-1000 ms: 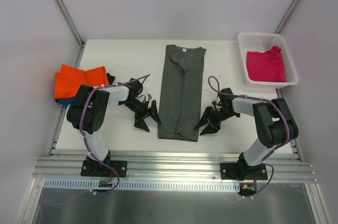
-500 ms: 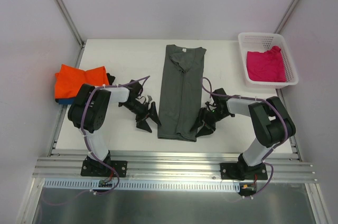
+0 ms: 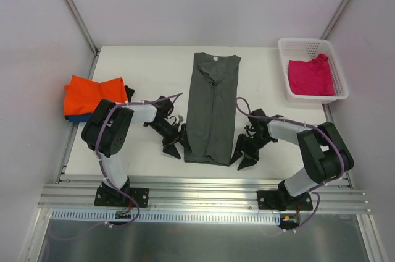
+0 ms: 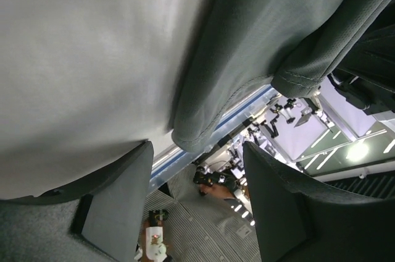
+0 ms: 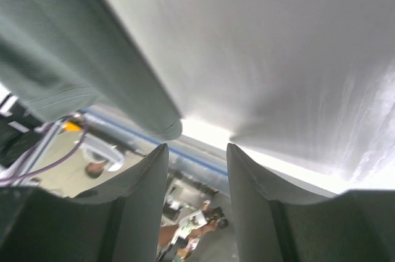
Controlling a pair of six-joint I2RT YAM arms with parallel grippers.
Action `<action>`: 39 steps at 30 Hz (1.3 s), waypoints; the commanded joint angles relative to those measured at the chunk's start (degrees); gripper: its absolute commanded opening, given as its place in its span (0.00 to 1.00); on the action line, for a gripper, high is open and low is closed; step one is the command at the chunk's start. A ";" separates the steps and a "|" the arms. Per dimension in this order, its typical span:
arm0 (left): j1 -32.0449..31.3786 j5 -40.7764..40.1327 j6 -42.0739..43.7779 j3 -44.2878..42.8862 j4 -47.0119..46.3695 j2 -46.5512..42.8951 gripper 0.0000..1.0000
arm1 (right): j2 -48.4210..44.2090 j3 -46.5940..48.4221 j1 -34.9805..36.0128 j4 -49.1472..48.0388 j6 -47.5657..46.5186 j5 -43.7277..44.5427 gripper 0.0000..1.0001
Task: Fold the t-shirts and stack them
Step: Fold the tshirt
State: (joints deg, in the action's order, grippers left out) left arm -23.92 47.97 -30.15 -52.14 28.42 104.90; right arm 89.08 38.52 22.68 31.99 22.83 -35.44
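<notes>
Top view, shirt: dark grey t-shirt (image 3: 212, 110), already folded to a long strip, laid lengthwise down the middle of the worktop (image 3: 142, 70), collar toward the far edge, hem close to the near edge.
Top view, change: left fingers (image 3: 178, 143) and right fingers (image 3: 244, 152), a second ago at the side edges of the strip just above the hem, now moved to its two hem corners.
Top view, others: orange t-shirt (image 3: 92, 94) folded over a sliver of blue t-shirt (image 3: 74, 117) at the left edge; magenta t-shirt (image 3: 311, 76) heaped in the white mesh basket (image 3: 308, 44) at the far right corner.
Left wrist view: left fingers (image 4: 117, 197) spread apart, holding nothing; hem corner (image 4: 247, 46) just ahead of the gap, flat on the worktop (image 4: 80, 58).
Right wrist view: right fingers (image 5: 139, 194) likewise parted and empty; hem corner (image 5: 68, 46) just ahead.
Meaning: probably lined up to pinch both corners and carry the hem toward the collar; pinch not yet made.
</notes>
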 commanded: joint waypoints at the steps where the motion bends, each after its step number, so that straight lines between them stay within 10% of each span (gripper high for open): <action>1: -2.52 -4.44 -0.35 -1.91 0.32 -0.31 0.61 | -0.05 0.06 1.93 1.24 -0.77 5.98 0.46; 39: -5.35 -17.29 -0.43 0.20 -3.64 -0.31 0.49 | 6.99 3.67 5.62 -14.41 6.79 17.69 0.48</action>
State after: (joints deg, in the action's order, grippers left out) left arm -29.04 39.35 -31.90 -53.45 27.20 103.90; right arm 94.15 43.48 28.34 20.16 32.16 -32.71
